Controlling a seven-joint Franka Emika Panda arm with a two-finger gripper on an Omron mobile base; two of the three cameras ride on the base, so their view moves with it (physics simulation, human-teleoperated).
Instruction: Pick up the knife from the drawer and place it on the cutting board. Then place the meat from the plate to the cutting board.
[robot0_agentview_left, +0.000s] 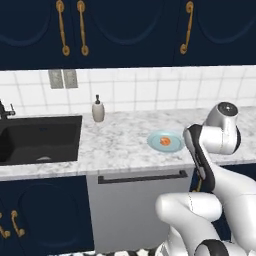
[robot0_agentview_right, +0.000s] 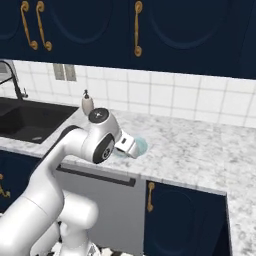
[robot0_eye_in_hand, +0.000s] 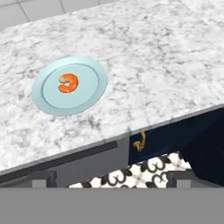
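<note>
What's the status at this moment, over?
Gripper open, empty, above counter edge. Meat on plate, untouched. Knife, cutting board not sighted. Nothing between gripper and plate.

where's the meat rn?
The meat lies on the teal plate on the marble counter, right of the soap dispenser in the left base view.

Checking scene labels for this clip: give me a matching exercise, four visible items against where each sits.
Items:
1. small orange-pink curled meat piece
2. round light teal plate
3. pale soap dispenser bottle
4. black sink basin

Places:
A. by the tiled wall, right of the sink
B. on the plate
C. set into the counter at far left
D. on the marble counter near its front edge

Pairs: 1-B, 2-D, 3-A, 4-C
</note>
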